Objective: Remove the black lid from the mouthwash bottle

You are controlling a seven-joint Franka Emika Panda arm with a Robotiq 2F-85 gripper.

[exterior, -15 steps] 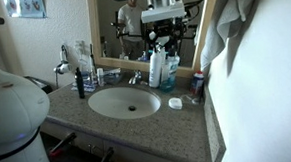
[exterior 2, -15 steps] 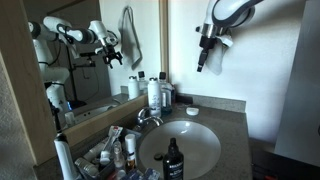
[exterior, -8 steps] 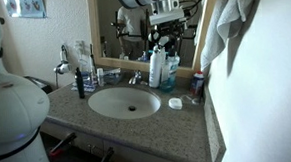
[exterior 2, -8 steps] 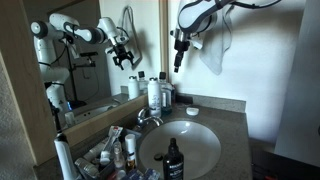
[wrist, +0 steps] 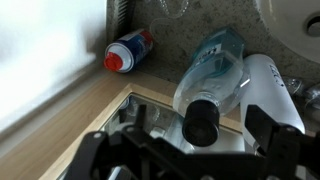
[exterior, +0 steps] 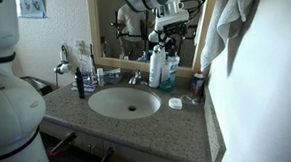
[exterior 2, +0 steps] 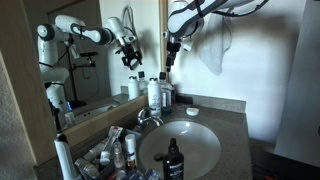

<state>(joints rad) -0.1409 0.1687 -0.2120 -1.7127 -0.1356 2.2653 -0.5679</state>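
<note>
Hovering over the mouthwash bottle (wrist: 215,65), my gripper (wrist: 182,142) was spread wide, holding nothing. The black lid (wrist: 200,122) sat on the bottle's neck, just beside a white bottle (wrist: 272,90) on the tabletop (wrist: 165,50).

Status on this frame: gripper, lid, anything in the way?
Gripper open, empty, above the bottles. Black lid on mouthwash bottle, untouched. White bottle close beside, may crowd one finger.

bathroom: sink (exterior: 109,101), mirror (exterior: 109,33), faucet (exterior 2: 148,117)
</note>
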